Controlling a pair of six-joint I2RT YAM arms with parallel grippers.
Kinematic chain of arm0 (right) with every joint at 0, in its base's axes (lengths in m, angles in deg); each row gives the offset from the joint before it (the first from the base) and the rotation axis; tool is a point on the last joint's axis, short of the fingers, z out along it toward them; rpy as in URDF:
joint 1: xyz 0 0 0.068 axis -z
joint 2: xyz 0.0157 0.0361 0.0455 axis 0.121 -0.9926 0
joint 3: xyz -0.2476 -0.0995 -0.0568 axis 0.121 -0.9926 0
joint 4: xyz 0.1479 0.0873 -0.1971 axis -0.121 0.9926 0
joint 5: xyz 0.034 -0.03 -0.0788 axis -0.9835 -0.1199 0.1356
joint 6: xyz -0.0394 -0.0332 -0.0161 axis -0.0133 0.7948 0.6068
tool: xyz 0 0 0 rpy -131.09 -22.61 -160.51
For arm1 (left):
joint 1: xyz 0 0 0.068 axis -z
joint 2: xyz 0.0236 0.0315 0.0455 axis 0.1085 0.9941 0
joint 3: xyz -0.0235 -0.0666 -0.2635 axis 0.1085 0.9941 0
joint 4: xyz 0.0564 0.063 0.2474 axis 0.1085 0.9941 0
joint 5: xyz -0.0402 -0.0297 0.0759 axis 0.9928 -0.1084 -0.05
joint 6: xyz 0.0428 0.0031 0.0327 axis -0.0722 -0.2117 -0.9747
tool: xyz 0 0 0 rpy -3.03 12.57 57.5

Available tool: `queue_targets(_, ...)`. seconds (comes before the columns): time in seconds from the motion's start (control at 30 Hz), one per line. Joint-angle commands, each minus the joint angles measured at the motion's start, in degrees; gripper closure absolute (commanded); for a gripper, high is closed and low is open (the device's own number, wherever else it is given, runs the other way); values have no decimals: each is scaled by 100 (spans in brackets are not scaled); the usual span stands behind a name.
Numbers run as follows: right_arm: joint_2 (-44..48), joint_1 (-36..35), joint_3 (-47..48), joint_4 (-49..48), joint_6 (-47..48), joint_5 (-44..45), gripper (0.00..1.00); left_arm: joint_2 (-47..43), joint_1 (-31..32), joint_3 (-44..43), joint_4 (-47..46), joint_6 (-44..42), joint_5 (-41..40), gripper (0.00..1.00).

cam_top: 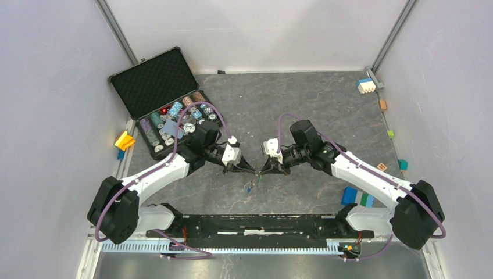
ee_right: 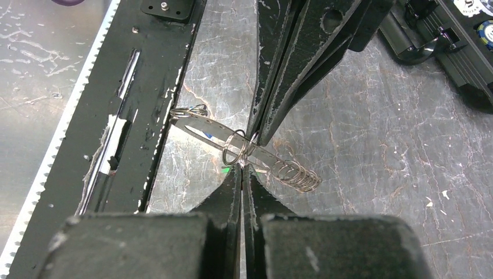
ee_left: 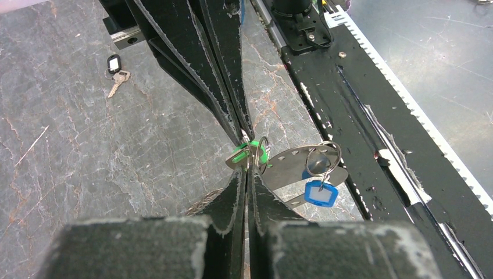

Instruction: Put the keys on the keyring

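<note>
1. We see the left pincer point(ee_left: 247, 177) coming up from the bottom of its own wrist view, its fingers pressed together to a thin seam.
2. The right pincer point(ee_right: 243, 171) is pressed together too. The two meet tip to tip at the middle of the overhead view.
3. The keyring point(ee_left: 293, 164) is held off the table point(ee_left: 87, 151) at those meeting tips. In the left wrist view it shows as a flat grey strip with holes running to the right. In the right wrist view a coiled stretch lies at its lower-right end.
4. The green-tagged key point(ee_left: 247, 156) sits right between the two tips, its small ring against the strip. We cannot tell which pincer pinches the strip and which the ring.
5. The blue-tagged key point(ee_left: 320, 193) hangs from the strip by its small ring, just right of the tips.
6. The black-tagged key point(ee_left: 114, 64) lies flat on the table in the upper left of the left wrist view, well apart from the keyring.
7. An open case point(cam_top: 152, 81) of poker chips point(cam_top: 174, 110) stands at the upper left of the overhead view.
</note>
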Motion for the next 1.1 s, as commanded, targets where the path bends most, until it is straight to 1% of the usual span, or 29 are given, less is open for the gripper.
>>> queue_targets(0.0,30,-28,118,-196,-77,-231,100,-99,-25,-141,-242,20,16,98)
queue_targets(0.3,100,-27,118,-67,-13,-216,100,-123,-25,-135,-253,36,-33,98)
queue_targets(0.67,-80,-29,111,-334,-353,-142,100,-134,-24,-127,-270,98,-24,98)
queue_targets(1.07,-200,-30,57,-414,-432,-136,100,-160,-25,-108,-272,131,-29,98)
